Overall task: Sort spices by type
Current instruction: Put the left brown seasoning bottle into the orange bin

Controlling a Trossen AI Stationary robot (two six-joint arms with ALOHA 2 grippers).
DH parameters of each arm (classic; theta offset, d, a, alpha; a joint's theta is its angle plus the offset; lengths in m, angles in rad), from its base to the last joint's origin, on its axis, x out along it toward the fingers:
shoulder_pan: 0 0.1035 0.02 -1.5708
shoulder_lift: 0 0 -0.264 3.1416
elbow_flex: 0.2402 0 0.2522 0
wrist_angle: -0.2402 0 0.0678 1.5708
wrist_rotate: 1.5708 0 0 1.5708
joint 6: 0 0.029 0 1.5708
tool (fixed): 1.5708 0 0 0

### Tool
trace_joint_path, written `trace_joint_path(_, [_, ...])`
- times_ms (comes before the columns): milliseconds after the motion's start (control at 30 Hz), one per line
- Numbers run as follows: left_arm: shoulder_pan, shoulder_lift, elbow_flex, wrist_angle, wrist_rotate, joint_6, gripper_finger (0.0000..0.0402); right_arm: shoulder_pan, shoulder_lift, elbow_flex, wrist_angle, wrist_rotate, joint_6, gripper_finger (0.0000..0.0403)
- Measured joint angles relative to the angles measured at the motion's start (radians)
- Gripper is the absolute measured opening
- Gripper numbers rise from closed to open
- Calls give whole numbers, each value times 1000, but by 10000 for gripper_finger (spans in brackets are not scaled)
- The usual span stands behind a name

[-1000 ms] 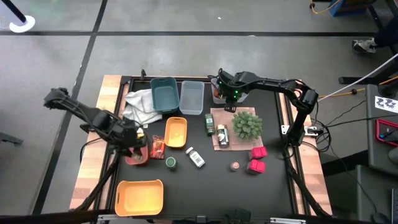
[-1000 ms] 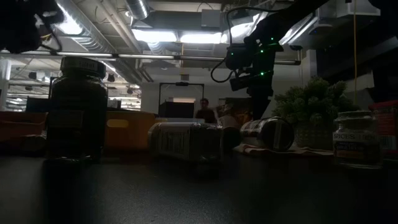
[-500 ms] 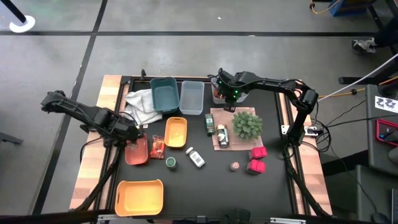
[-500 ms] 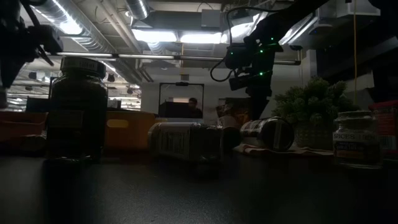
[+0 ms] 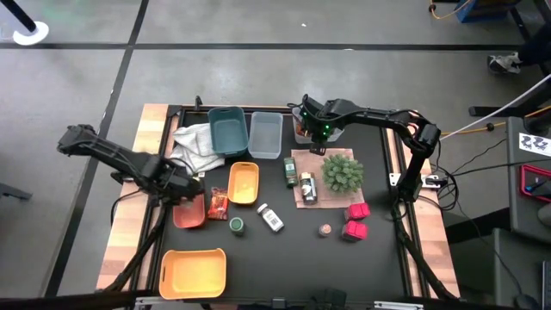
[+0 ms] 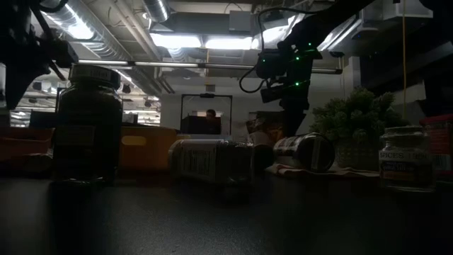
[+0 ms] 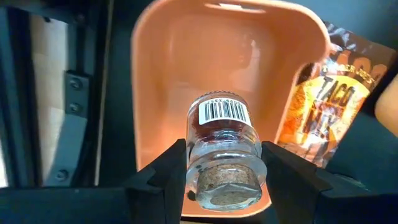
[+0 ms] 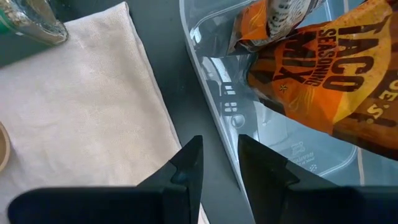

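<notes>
The left gripper [image 7: 222, 186] pinches a small clear glass jar with a barcode label [image 7: 222, 155] between its two dark fingers [image 7: 165, 177], one finger pressed against each side of the glass, so the jaws stand spread only as far as the jar's width. Directly beyond the jaws lies a salmon-pink plastic tray [image 7: 168, 81], and the jar hangs over its hollow; whether the jar touches the tray floor cannot be told. Just beside the tray, off to one side of the jaws, lies a red-orange taco seasoning packet [image 7: 323, 106] on the black table top [image 5: 379, 172]. The right gripper [image 8: 217, 158] hovers at the far side of the table with its jaws nearly pressed together, only a narrow gap between the fingertips, and nothing between them. Just ahead of these jaws runs the rim of a clear plastic container [image 8: 211, 99], which holds an orange taco seasoning mix packet [image 8: 323, 68]. To the other side of the jaws spreads a beige cloth mat [image 8: 81, 112], with a glass jar [image 8: 34, 22] lying at its far edge.
</notes>
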Motion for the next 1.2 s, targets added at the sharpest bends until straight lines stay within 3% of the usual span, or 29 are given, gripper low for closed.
trace_joint_path(733, [0,174,0,178,106,-27,168,0,0,0,0,0,0,101])
trace_joint_path(1200, [0,187,0,185,116,57,169,0,0,0,0,0,0,101])
